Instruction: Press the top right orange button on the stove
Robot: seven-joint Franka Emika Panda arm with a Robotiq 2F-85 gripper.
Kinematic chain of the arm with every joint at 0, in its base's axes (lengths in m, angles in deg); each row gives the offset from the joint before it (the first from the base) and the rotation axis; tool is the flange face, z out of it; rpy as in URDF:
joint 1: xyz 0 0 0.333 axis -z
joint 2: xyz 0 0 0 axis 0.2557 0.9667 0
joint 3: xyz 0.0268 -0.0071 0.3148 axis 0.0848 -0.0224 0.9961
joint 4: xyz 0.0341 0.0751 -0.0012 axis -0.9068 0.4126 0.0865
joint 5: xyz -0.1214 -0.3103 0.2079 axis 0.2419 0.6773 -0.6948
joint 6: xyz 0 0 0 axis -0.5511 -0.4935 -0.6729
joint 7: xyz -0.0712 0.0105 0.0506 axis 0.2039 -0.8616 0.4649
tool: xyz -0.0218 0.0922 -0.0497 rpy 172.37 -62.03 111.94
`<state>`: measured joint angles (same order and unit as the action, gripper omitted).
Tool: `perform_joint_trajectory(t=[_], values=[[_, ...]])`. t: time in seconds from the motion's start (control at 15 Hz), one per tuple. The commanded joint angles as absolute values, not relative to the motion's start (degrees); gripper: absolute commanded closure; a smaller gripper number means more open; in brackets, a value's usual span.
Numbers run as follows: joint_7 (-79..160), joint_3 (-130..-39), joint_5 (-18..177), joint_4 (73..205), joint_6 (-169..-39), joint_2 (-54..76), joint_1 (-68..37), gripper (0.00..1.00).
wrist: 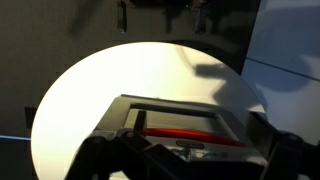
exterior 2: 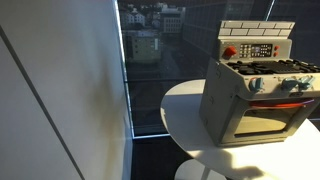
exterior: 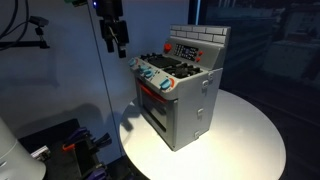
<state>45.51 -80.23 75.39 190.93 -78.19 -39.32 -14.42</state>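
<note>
The grey toy stove (exterior: 182,92) stands on a round white table (exterior: 250,135) and shows in both exterior views. It has a brick-patterned back wall, black burners, teal knobs and an orange-trimmed oven door (exterior 2: 262,118). An orange-red button (exterior 2: 229,51) sits on its back panel (exterior: 186,49). My gripper (exterior: 117,40) hangs in the air up and to the side of the stove, apart from it, open and empty. In the wrist view the stove (wrist: 185,120) lies below, between my spread fingers (wrist: 185,148). The gripper is out of view in an exterior view that shows the oven door.
A white wall or panel (exterior 2: 60,90) stands beside a dark window with buildings outside (exterior 2: 150,40). Clamps and dark equipment (exterior: 60,150) lie on a black bench by the table. A camera on a stand (exterior: 35,25) is at the far left.
</note>
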Motion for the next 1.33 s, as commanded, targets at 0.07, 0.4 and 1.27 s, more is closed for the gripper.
perform_joint_trajectory(t=[0.07,0.4,1.27], values=[[45.47,-80.35,75.47,190.82,-78.06,-39.30,-14.54,0.00],[45.32,-81.28,75.02,187.88,-78.24,-37.14,-14.00,0.00],[42.59,-83.75,75.53,177.47,-88.09,-23.54,-9.98,0.00]])
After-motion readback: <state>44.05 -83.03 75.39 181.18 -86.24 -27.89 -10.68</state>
